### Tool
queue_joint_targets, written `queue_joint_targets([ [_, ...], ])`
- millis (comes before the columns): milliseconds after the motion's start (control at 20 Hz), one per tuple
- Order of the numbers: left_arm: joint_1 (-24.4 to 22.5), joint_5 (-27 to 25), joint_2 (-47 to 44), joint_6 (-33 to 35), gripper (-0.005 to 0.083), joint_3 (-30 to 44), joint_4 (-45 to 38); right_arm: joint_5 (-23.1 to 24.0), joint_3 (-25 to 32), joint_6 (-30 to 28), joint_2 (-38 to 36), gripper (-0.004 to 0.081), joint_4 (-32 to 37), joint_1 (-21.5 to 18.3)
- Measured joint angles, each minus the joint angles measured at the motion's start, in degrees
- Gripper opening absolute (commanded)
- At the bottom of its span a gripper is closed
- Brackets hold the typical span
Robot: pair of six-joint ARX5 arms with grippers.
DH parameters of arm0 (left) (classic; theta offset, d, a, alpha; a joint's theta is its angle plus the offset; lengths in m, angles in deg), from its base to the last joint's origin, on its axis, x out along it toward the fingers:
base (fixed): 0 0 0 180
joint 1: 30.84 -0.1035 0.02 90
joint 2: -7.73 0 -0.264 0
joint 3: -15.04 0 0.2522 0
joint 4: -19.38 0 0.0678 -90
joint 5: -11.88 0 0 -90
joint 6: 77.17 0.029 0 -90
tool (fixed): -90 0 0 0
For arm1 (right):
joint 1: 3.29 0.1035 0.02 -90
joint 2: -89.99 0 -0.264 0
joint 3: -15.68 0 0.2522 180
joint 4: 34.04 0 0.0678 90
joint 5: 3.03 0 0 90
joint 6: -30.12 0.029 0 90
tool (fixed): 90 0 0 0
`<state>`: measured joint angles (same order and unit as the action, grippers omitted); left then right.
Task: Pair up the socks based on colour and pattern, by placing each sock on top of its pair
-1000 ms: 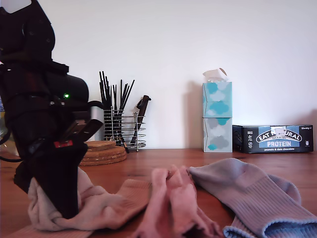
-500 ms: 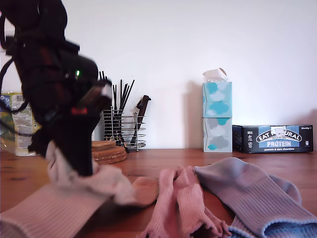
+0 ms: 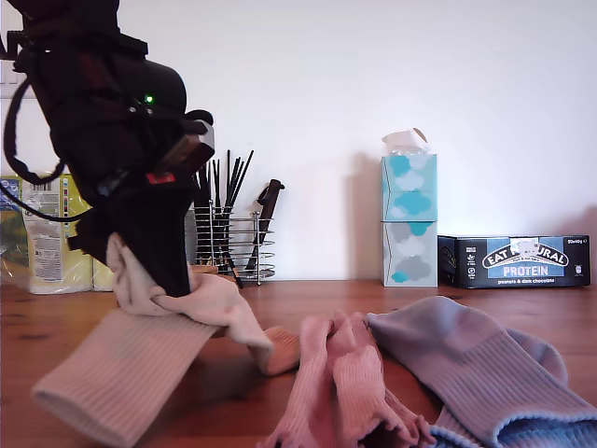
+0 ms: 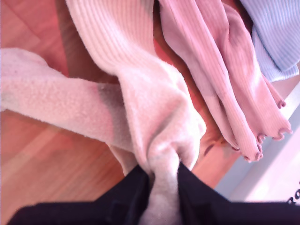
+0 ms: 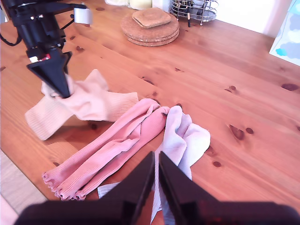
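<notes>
The first gripper [image 4: 164, 187] is clamped on a fleecy, ribbed beige sock [image 3: 140, 345], lifted off the wooden table [image 5: 243, 84]. The second gripper [image 5: 156, 164] hangs with jaws together above the lavender sock [image 5: 185, 138]. At the beige sock's 3 o'clock in the exterior view lie frilled pink socks [image 3: 340, 383]. A wire basket [image 3: 233, 245] holds dark utensils.

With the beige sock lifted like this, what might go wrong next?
My first gripper pinches only a small bunch of the beige sock, so it may slip free. One end of the sock hangs close to the pink socks and might drag them. My second gripper, jaws nearly together and empty, hovers above the blue sock.
</notes>
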<state>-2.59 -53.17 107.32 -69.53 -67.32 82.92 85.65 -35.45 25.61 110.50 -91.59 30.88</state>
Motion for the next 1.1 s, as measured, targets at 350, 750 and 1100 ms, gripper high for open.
queue_joint_targets([
  [350, -1.03, -2.14, 4.02, 0.00, -0.0012, 0.13, -6.21, -0.28, 0.00, 0.00, 0.00, -0.0013, 0.00, 0.00],
  [750, -3.56, -2.10, 8.61, -0.02, 0.0099, 0.42, -0.17, -1.11, 0.00, 0.00, 0.00, -0.0013, 0.04, 0.00],
  [1100, -3.17, -1.88, 8.61, 0.00, 0.0501, 0.33, 0.46, -1.27, 0.00, 0.00, 0.02, -0.0013, 0.42, 0.00],
])
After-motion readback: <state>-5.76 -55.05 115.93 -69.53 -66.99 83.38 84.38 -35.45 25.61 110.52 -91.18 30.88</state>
